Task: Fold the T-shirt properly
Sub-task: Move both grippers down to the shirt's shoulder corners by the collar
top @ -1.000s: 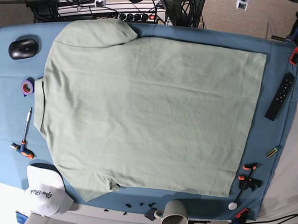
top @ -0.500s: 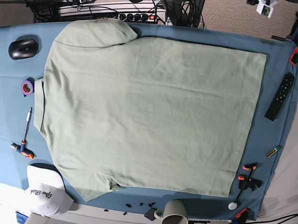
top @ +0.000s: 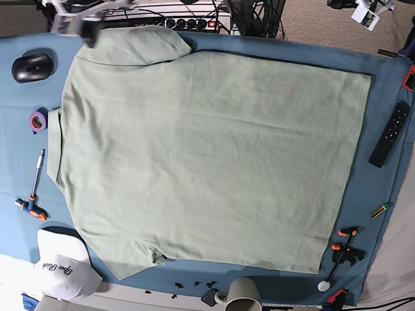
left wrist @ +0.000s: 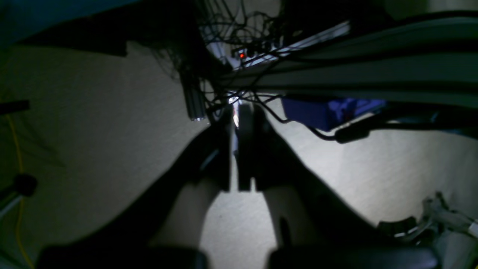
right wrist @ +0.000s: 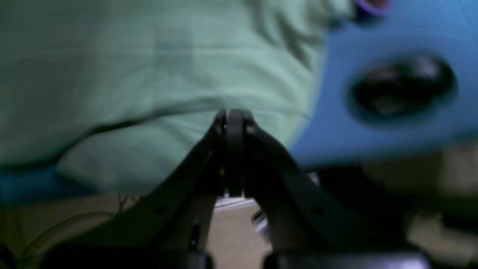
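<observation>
Overhead, a blue table cloth (top: 6,152) covers the table, with tangled cables and a power strip (top: 193,22) beyond its far edge over beige carpet. The T-shirt (top: 207,155) lies flat across the middle, pale sage green, soft and faintly creased (one short sleeve folded in at the upper left). Around it sit a glossy black computer mouse (top: 32,67), a white cap (top: 62,263) and a remote control (top: 390,134). The right gripper (right wrist: 229,114) hovers over that sleeve, jaws pressed together; the left gripper (left wrist: 239,112), off the table, is likewise closed.
</observation>
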`<state>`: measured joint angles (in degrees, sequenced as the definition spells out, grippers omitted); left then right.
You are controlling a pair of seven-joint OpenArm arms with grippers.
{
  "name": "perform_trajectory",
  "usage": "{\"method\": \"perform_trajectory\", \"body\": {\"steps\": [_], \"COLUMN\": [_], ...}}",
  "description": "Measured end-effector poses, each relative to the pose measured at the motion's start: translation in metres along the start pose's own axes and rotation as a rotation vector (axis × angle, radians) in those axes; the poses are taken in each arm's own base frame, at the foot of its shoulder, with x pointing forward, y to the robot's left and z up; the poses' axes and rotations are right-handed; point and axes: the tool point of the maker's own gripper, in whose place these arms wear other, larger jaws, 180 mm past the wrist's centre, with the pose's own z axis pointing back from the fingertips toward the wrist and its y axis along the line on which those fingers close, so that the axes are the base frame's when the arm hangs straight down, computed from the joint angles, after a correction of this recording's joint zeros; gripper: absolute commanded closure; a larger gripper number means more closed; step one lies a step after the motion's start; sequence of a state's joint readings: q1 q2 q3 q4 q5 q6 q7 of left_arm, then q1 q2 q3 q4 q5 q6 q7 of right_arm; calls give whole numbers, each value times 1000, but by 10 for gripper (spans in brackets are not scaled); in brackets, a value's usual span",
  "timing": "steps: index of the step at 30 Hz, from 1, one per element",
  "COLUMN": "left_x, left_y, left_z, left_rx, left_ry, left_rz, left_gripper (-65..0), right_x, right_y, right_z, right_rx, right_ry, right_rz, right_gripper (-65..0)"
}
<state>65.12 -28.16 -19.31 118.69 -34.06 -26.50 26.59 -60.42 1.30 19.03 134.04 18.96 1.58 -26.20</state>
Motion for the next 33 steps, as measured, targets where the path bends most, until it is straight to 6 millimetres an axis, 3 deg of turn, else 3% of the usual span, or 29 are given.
{"method": "perform_trajectory", "body": {"steps": [3,6,12,17,22,33], "left_x": [9,20,38,41,38,34], "left_y": [6,14,22,23,25,28], "left_z": [-3,-6,-10,-11,-11,-11], "left_rx": [2,10,18,20,34,56], "left_ry": [-17,-36,-75,-81,-67,-46], "left_rz": [-29,-59,-94,-98,-118,-149], "left_gripper": [-41,-41,-42,-42,-41,-41], "right_x": [13,18,-5,-20,-10,-26], "right_y": [-30,-43,-66,-53,-35,-26], "right_z": [0,1,-18,-38,-30,-28], "right_rx": [-73,-50,19,274,501,465], "right_ry": [-42,-71,-78,-36,-64,-77], "right_rz": [-175,-309,-547,-678,-708,-654], "right_gripper": [0,0,0,0,0,0]}}
